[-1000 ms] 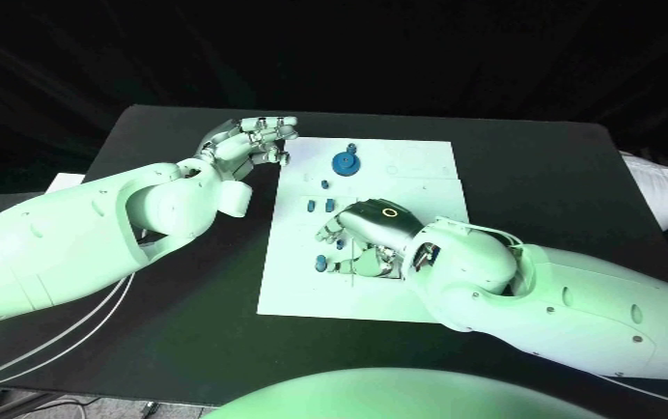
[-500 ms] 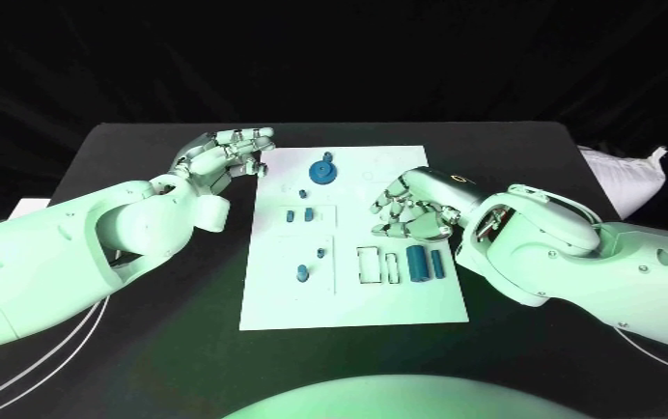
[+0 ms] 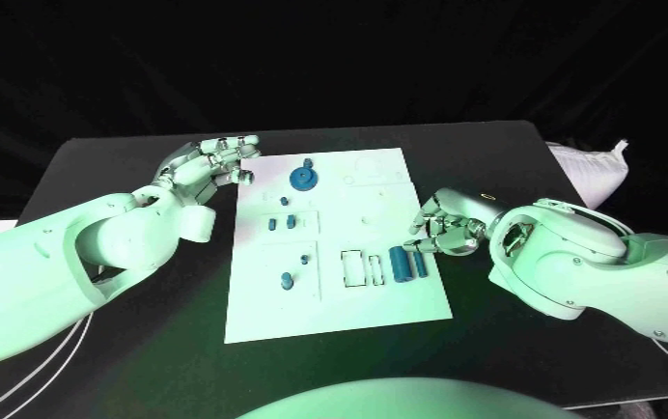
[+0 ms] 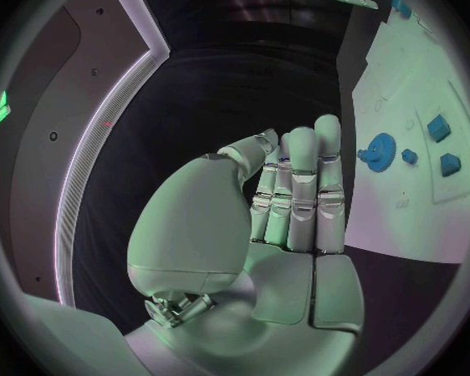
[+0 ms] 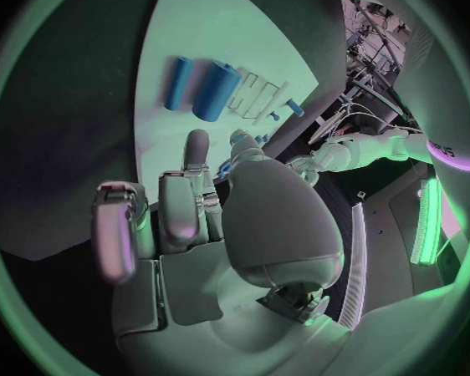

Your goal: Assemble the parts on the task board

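Left hand [image 3: 208,163] empty, fingers curled, at task board's [image 3: 334,303] far left corner, right hand [image 3: 448,228] empty, curled beside two blue cylinders [image 3: 406,264] at right edge

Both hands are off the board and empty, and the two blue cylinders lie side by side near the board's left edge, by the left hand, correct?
Not quite. The two blue cylinders lie near the task board's right edge, beside the right hand, as the head view shows. The left hand is at the opposite edge. Both hands hold nothing.
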`<state>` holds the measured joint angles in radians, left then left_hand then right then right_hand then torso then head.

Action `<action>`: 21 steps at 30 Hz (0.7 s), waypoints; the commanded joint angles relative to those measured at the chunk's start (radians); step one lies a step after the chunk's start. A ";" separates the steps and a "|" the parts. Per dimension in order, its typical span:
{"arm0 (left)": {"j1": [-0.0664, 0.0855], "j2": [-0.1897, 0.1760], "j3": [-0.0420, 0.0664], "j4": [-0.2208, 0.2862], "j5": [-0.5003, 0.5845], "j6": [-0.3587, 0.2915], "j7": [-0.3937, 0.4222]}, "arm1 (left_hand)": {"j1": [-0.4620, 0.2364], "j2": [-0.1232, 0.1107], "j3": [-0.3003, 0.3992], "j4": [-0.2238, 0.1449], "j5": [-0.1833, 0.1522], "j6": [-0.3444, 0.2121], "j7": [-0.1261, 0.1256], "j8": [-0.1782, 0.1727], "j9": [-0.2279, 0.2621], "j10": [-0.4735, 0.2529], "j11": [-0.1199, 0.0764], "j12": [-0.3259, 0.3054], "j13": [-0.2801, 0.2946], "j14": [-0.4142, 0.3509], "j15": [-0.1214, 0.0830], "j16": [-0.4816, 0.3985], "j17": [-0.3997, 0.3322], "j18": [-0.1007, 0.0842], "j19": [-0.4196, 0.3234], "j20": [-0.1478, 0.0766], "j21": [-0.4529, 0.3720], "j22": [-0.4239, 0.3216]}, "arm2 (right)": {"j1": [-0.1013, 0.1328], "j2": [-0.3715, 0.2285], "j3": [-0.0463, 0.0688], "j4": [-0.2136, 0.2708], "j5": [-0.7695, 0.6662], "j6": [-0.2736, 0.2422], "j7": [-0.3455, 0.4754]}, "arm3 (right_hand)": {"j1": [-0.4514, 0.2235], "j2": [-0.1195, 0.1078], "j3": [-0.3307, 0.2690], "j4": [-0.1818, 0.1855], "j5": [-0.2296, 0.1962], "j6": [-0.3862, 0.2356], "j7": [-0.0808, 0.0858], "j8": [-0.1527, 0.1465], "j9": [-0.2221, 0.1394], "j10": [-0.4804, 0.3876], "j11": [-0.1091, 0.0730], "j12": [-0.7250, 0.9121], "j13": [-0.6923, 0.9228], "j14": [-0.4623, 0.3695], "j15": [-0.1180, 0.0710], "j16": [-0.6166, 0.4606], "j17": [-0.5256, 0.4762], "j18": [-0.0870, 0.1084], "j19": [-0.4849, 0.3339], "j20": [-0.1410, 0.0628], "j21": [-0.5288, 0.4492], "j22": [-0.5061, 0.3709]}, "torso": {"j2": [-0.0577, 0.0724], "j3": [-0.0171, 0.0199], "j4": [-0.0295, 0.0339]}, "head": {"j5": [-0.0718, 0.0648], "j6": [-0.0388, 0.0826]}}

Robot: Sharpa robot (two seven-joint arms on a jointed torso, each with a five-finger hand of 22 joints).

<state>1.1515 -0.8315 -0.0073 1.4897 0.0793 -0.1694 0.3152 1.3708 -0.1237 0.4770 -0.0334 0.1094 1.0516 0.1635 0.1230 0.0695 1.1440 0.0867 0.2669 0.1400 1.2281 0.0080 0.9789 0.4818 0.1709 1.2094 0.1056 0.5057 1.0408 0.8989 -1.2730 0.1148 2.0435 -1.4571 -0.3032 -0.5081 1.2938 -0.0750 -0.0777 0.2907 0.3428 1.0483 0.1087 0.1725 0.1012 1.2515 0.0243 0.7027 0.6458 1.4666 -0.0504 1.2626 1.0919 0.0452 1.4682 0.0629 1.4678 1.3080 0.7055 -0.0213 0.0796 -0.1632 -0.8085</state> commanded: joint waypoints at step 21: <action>-0.006 -0.002 0.000 -0.005 -0.004 0.018 0.005 | -0.001 0.008 -0.008 0.000 0.004 -0.006 0.003 0.004 -0.001 -0.008 0.002 0.004 0.001 -0.007 -0.003 -0.006 -0.002 0.011 -0.008 0.000 -0.007 -0.002 | -0.040 0.059 -0.006 -0.009 -0.095 0.087 -0.073 | -0.015 0.030 -0.052 0.001 0.030 -0.007 -0.005 0.030 0.012 0.020 -0.004 0.128 0.184 0.047 -0.002 0.041 0.037 -0.015 0.033 -0.006 0.021 0.155 | -0.001 -0.0018 -0.0052 | 0.008 -0.014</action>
<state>1.1467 -0.8338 -0.0078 1.4832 0.0782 -0.1687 0.3152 1.3709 -0.1238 0.4744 -0.0359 0.1094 1.0516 0.1635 0.1230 0.0695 1.1440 0.0868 0.2669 0.1399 1.2280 0.0080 0.9789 0.4809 0.1709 1.2094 0.1056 0.5021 1.0401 0.8633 -1.2184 0.1097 2.0368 -1.5147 -0.2509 -0.5703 1.2804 -0.0538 -0.1213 0.2912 0.3699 1.0449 0.1050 0.1971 0.1126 1.2661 0.0207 0.8277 0.8287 1.4665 -0.0503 1.3006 1.1271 0.0453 1.4681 0.0629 1.4827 1.3077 0.7043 -0.0228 0.0755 -0.1576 -0.8200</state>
